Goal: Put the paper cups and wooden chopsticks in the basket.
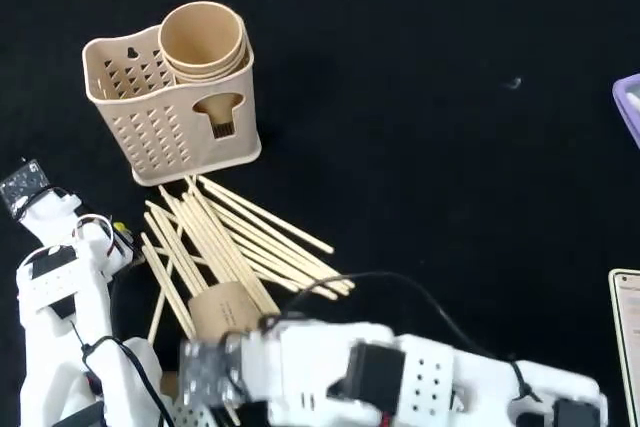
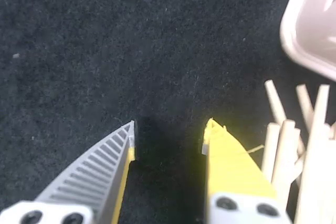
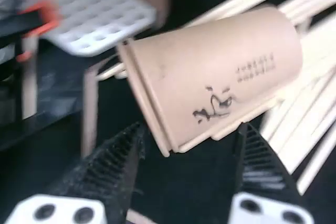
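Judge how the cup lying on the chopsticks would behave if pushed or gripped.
The paper cup lies on its side on chopsticks, so a push would probably roll it. Its thin wall looks light; a hard squeeze may dent it.

The tan paper cup [image 3: 210,72] lying on its side has a black pen scribble [image 3: 212,107] on its wall, but it makes no word or number that can be read. Just beside it are two short rows of tiny printed marks [image 3: 255,67], too small to read.
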Available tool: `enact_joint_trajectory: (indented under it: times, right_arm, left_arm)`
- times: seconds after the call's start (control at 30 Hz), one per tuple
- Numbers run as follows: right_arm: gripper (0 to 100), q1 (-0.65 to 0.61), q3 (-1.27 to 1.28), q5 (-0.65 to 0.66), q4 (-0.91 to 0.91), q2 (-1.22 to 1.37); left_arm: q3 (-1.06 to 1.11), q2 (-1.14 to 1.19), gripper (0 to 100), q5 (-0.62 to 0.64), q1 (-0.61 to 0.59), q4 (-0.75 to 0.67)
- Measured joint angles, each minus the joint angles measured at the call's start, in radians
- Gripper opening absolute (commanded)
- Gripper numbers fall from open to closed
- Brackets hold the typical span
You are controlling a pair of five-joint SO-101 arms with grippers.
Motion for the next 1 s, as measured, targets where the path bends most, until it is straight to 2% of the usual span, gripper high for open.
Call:
enact_joint_trajectory:
  times: [0.23,0.4,0.63,0.77,0.83,0.93,1.0]
  right_arm:
    - [23.9,0.301,0.186,0.054,-0.264,-0.048]
    - [0.5,0.486,0.209,0.063,-0.295,-0.193]
    - [1.1,0.621,0.209,0.063,-0.255,-0.473]
    - [1.3,0.634,0.209,0.066,-0.160,-0.606]
    - [6.0,0.634,0.209,0.066,-0.127,-0.654]
    - [19.9,0.632,0.250,0.066,-0.118,-0.684]
    - [23.2,0.632,0.262,0.035,-0.118,-0.674]
  left_arm:
    - [0.000,0.000,22,0.000,0.000,-0.025]
    - [0.000,0.000,22,0.000,0.000,-0.025]
    - [0.000,0.000,22,0.000,0.000,-0.025]
    - [0.000,0.000,22,0.000,0.000,-0.025]
    - [0.000,0.000,22,0.000,0.000,-0.025]
    - [0.000,0.000,22,0.000,0.000,-0.025]
    - [0.000,0.000,22,0.000,0.000,-0.025]
